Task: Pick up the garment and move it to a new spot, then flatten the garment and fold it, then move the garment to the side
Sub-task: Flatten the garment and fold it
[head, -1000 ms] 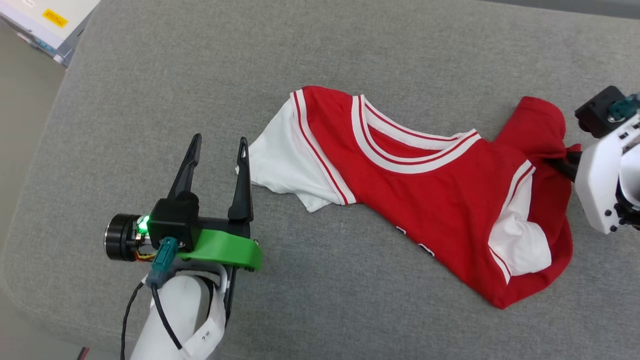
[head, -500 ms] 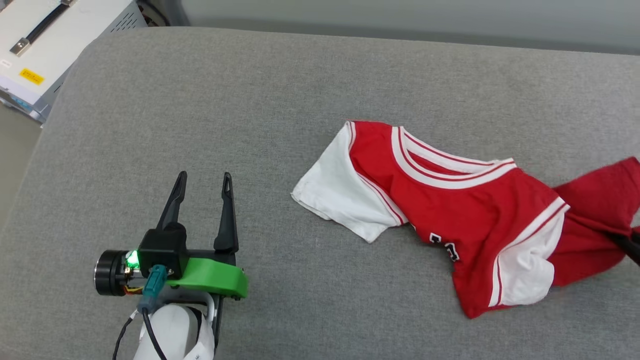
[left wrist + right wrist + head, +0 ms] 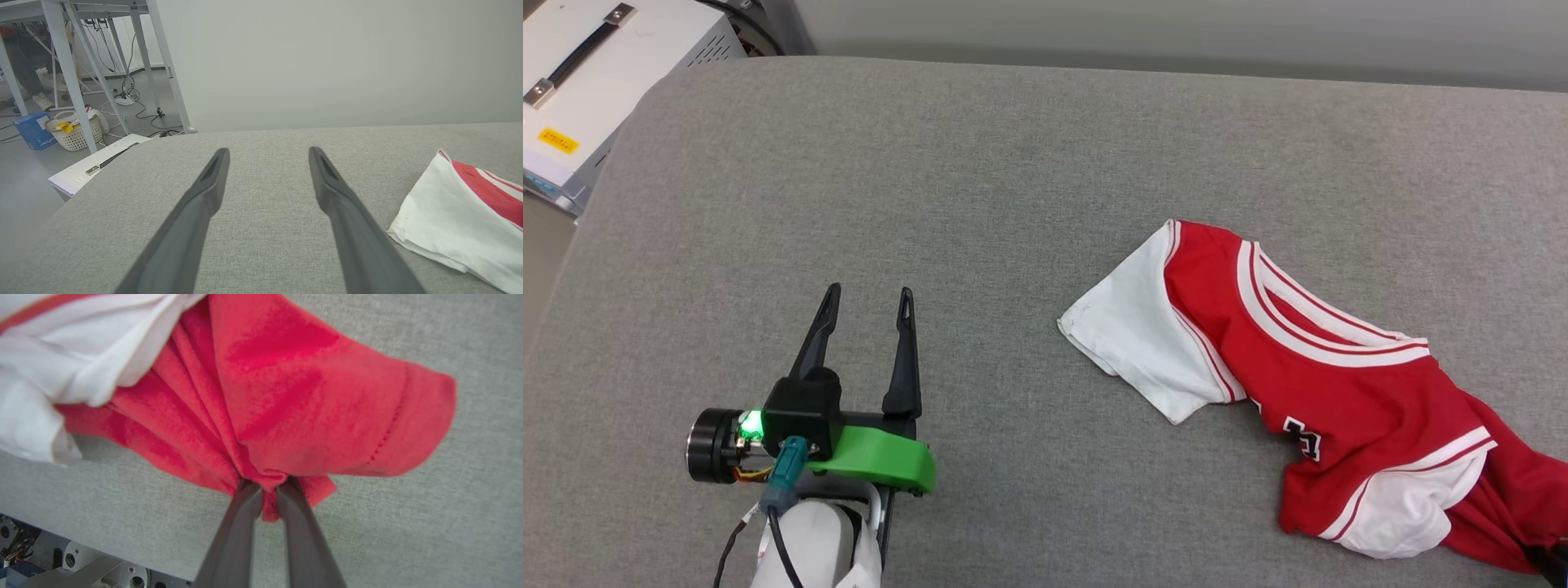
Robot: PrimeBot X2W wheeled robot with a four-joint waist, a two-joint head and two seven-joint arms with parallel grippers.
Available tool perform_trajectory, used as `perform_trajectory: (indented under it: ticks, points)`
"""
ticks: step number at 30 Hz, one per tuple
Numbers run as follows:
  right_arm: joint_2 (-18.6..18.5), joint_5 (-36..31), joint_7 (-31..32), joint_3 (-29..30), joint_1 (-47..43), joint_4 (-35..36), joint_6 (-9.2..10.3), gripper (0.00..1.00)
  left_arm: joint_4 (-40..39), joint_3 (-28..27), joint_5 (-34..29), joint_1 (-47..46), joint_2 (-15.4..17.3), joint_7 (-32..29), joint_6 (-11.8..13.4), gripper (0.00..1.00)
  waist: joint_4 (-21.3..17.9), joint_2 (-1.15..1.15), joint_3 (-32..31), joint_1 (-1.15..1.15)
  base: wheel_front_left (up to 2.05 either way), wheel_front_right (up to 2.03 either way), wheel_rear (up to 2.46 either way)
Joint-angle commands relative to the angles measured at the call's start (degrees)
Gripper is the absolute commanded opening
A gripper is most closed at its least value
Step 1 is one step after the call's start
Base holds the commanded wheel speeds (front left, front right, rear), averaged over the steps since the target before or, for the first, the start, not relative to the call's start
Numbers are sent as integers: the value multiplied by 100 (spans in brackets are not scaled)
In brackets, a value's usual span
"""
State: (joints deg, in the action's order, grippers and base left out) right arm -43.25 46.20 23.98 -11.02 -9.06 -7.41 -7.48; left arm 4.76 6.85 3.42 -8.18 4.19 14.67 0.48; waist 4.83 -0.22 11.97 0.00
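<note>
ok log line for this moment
phase: pick and move | right tool: shut on garment | left tool: open, empty | garment: crumpled on grey cushion

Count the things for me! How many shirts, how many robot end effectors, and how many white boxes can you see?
Shirts: 1, the red and white garment
End effectors: 2, the left end effector open, the right end effector shut on the garment
White boxes: 1, the white box beside the grey cushion
Total: 4
</note>
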Motion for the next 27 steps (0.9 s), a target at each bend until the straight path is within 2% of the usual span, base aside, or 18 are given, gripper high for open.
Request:
perform_trajectory:
  ticks: [1,2,3,9,16,21,27]
  points:
    - [239,-78,6,-9,-123,-25,-1,30,4,-15,-62,26,-9,33,-20,100,-6,22,-17,0,0,0,0]
    - [311,-122,-43,97,-108,37,-1,97,12,-24,-70,39,-5,33,-19,100,-14,22,-36,0,0,0,0]
    - [340,-181,-86,193,-97,101,-1,100,17,-32,-76,51,-1,33,-18,100,-20,22,-50,0,0,0,0]
    - [335,-493,-158,1010,-98,1047,-1,100,25,-51,-105,142,3,33,-20,100,-51,22,-147,0,0,0,0]
    - [37,-743,454,1748,384,2407,-1,100,-32,-8,-141,76,-8,33,-40,100,2,22,-48,0,0,0,0]
    - [-338,-716,1098,1517,1067,2669,-1,100,-72,34,-157,-38,-20,33,-46,100,108,22,117,0,0,0,0]
    - [-822,-387,2178,721,1855,2293,-1,100,-106,84,-150,-171,-41,33,-48,100,246,22,356,0,0,0,0]
